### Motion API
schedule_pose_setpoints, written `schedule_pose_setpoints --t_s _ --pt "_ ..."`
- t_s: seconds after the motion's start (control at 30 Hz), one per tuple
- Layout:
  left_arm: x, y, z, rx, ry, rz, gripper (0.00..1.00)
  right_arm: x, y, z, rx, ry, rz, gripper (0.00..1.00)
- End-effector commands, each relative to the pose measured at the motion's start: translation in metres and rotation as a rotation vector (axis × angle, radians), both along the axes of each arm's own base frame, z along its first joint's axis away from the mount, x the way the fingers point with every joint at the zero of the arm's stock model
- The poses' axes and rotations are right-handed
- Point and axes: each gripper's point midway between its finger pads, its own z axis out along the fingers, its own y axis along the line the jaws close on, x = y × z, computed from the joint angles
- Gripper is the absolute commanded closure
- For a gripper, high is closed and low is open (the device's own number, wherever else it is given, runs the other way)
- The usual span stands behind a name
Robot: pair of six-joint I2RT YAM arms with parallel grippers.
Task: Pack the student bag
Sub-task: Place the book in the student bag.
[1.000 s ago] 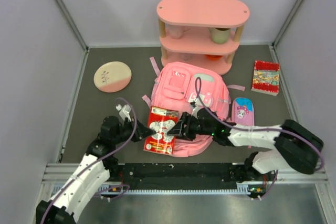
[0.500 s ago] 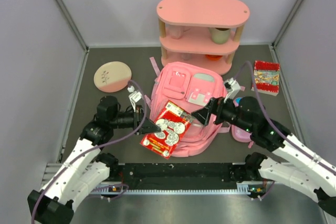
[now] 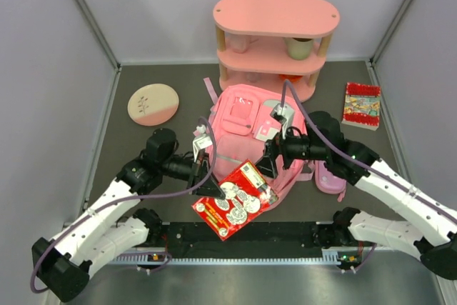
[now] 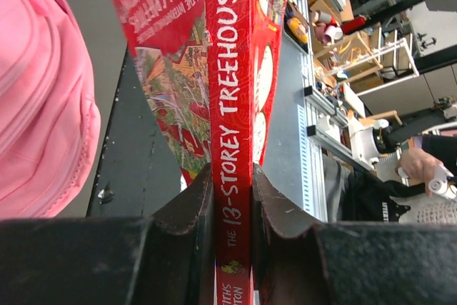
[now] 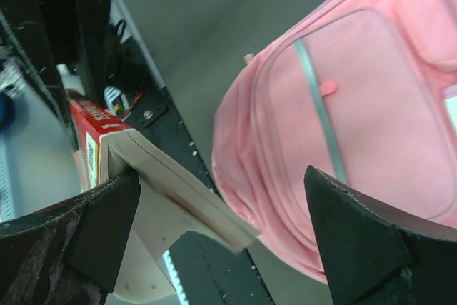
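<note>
While the left jaws pinch only the spine of the red Treehouse book, the right jaws gape wide beside its pages, holding nothing. The book may pivot or slip over the near edge of the bench, missing the pink student bag lying mid-bench.

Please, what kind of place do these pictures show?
Probably a robot test cell in a lab: grey panel walls enclose a dark table, staged props such as a pink shelf and backpack sit on it, and cluttered workshop racks show beyond.
</note>
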Motion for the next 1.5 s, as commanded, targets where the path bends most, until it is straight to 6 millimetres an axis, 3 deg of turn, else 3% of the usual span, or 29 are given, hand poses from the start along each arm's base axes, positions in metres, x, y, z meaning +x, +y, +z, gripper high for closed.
schedule_pose_setpoints --t_s 0.0,0.13,0.17,0.23,0.37,0.47,0.63,0.93,1.1,1.2,1.23,1.33,1.37,1.4,1.47 --pt "-0.001 -0.010 0.040 -0.136 -0.197 -0.066 1.00 -0.043 0.015 0.018 0.096 0.028 0.262 0.02" --pt "0.001 -0.012 0.035 -0.126 -0.185 -0.066 1.00 -0.026 0.000 0.013 0.083 -0.014 0.094 0.02" --pt "0.001 -0.012 0.036 -0.127 -0.186 -0.066 1.00 -0.003 -0.016 0.013 0.069 -0.048 -0.087 0.01" --pt "0.002 -0.012 0.034 -0.123 -0.184 -0.061 1.00 0.023 -0.037 0.018 0.065 -0.090 -0.282 0.01" --pt "0.005 -0.012 0.026 -0.093 -0.167 -0.037 1.00 0.021 -0.055 0.054 0.162 -0.140 -0.352 0.01" --pt "0.009 -0.012 0.023 -0.078 -0.169 -0.009 1.00 -0.004 -0.042 0.071 0.213 -0.144 -0.184 0.01" --pt "0.010 -0.014 0.030 -0.096 -0.175 -0.013 1.00 -0.045 -0.014 0.066 0.243 -0.042 0.108 0.01" --pt "-0.001 -0.015 0.045 -0.164 -0.186 -0.084 1.00 -0.037 0.005 0.034 0.209 0.002 0.175 0.01" --pt "0.000 -0.015 0.044 -0.169 -0.193 -0.079 1.00 -0.045 0.018 0.019 0.195 0.078 0.282 0.03" --pt "0.008 -0.018 0.040 -0.158 -0.204 -0.040 1.00 -0.052 0.019 0.021 0.232 0.091 0.322 0.36" --pt "0.011 -0.018 0.037 -0.145 -0.202 -0.021 1.00 -0.052 0.019 0.018 0.233 0.099 0.308 0.58" --pt "0.041 -0.021 0.027 -0.072 -0.235 0.151 0.80 -0.046 0.015 0.024 0.243 0.070 0.256 1.00" --pt "0.048 -0.019 0.023 -0.044 -0.235 0.199 0.59 -0.043 0.013 0.024 0.244 0.064 0.226 1.00" --pt "0.063 -0.018 0.019 -0.012 -0.249 0.289 0.46 -0.030 0.011 0.023 0.239 0.060 0.143 1.00" --pt "0.073 -0.014 0.019 -0.005 -0.257 0.373 0.33 -0.012 0.004 0.020 0.235 0.064 0.040 1.00"
